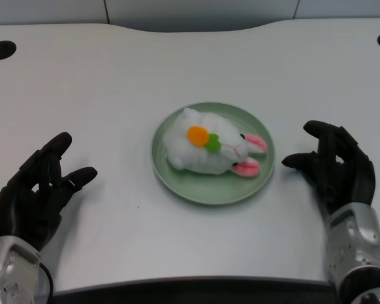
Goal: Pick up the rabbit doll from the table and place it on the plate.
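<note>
**Rabbit doll lies on the plate, left hand free**

No writing or brand can be read on any thing here. The left hand (41, 190) rests low at the left side of the white table (114, 82), palm turned inward, fingers spread apart and holding nothing. It is well apart from the green plate (177, 180). The white rabbit doll (206, 149) lies on the plate, its pink ears pointing right, an orange carrot on its body.
</note>
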